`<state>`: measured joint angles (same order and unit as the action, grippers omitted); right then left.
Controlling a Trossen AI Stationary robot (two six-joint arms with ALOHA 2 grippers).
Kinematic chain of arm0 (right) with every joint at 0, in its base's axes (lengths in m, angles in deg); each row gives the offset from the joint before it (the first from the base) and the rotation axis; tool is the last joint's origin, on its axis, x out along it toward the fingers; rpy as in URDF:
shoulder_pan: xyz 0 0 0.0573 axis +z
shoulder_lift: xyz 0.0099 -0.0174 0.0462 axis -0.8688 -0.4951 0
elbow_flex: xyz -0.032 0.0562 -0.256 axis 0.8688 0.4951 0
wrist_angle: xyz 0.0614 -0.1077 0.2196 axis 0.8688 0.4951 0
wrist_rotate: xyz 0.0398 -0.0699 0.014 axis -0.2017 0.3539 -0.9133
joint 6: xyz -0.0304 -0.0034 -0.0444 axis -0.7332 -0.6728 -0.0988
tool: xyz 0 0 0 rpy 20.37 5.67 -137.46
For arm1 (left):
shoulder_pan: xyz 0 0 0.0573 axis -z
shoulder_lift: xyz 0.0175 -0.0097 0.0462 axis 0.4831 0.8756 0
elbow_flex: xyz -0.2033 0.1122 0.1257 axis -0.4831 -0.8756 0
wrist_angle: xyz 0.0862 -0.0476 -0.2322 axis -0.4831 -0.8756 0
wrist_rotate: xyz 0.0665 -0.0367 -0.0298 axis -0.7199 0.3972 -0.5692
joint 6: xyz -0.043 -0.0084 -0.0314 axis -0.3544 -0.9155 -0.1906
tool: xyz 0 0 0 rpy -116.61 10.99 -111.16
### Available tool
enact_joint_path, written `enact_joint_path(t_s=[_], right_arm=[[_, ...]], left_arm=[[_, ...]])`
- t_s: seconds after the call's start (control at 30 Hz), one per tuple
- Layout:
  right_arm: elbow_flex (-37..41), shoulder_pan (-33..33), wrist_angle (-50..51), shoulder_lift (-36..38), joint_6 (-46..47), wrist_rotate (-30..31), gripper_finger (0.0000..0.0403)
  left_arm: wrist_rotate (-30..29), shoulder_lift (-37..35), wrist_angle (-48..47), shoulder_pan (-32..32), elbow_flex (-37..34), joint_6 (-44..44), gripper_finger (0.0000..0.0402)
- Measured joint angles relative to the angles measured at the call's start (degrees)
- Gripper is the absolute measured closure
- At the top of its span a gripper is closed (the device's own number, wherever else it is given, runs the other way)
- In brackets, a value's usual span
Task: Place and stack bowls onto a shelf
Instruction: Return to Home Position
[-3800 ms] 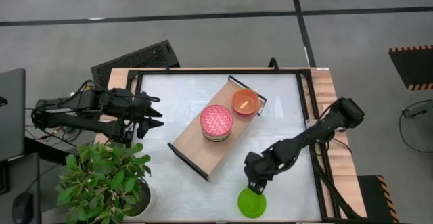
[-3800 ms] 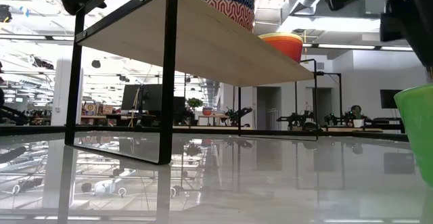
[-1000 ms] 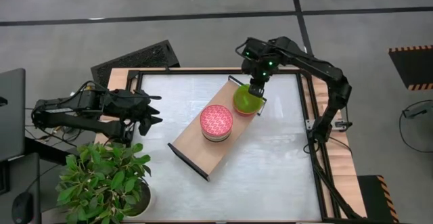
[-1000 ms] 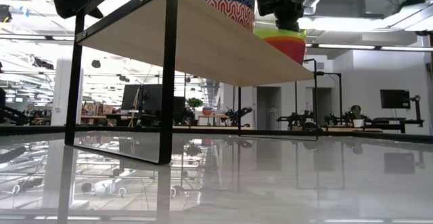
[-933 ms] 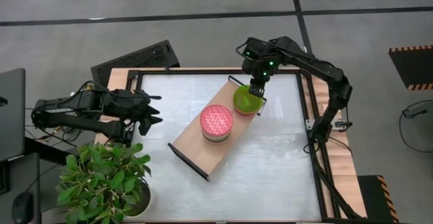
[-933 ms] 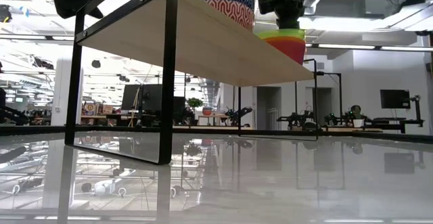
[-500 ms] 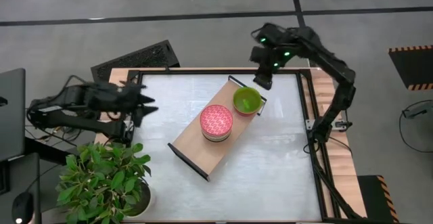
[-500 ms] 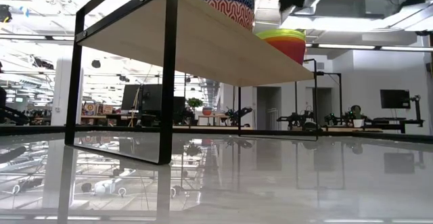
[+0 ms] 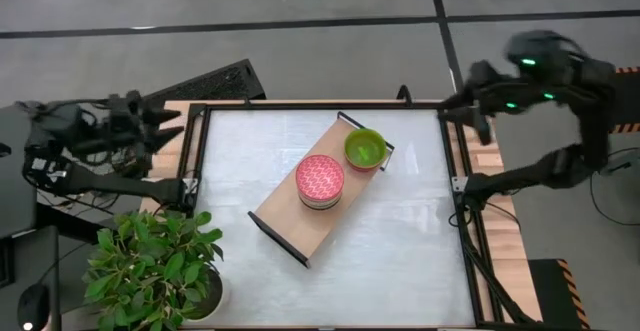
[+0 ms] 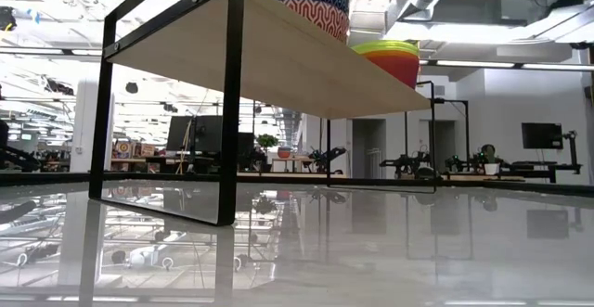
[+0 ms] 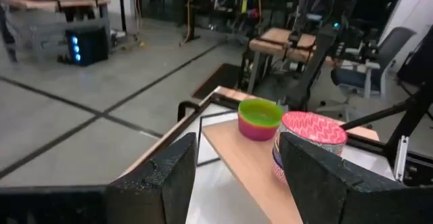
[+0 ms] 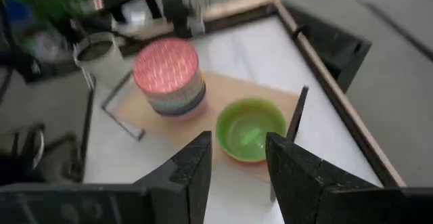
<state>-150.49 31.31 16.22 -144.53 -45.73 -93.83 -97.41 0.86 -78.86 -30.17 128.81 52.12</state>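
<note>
The light-wood shelf [image 9: 300, 216] stands slantwise mid-table on black end frames. On it, a stack of lattice bowls topped by a pink one [image 9: 320, 178] rests near the middle. A green bowl [image 9: 365, 148] sits nested on a second stack at the far end. The low view shows green, yellow and orange rims [image 10: 385, 52]. My left gripper [image 9: 172, 121] is open beyond the table's far left corner; its wrist view shows the green bowl [image 11: 260, 112] and the pink bowl [image 11: 312, 129]. My right gripper [image 9: 452, 104] is open at the far right corner, to the right of the green bowl [image 12: 250, 128].
A potted plant [image 9: 155, 266] stands off the table's near left corner, and a black mat [image 9: 200, 89] lies beyond the far left edge. The black table frame [image 9: 450, 171] borders the white top. Bare white tabletop [image 9: 400, 251] lies near-right of the shelf.
My right gripper has left the green bowl on the stack at the shelf's far end, risen, and swung away toward the table's far right corner. My left arm has drawn back toward the far left and lifted. The green bowl has stayed where it was set.
</note>
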Motion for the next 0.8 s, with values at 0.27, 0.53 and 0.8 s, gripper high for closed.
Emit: enact_joint_path(t_s=[0.27,0.53,0.8], right_arm=[[20.24,1.46,-22.95,18.53,4.34,-8.30,0.0239],[59.48,4.64,-61.37,36.93,18.62,-9.13,0.0239],[88.20,11.90,-95.50,42.98,30.44,-8.58,0.0239]], left_arm=[[3.88,-8.25,0.40,0.09,-3.16,-1.64,0.0206],[14.37,-20.40,13.33,0.09,-21.06,-8.98,0.0206],[22.39,-29.31,25.68,0.09,-37.49,-15.10,0.0206]])
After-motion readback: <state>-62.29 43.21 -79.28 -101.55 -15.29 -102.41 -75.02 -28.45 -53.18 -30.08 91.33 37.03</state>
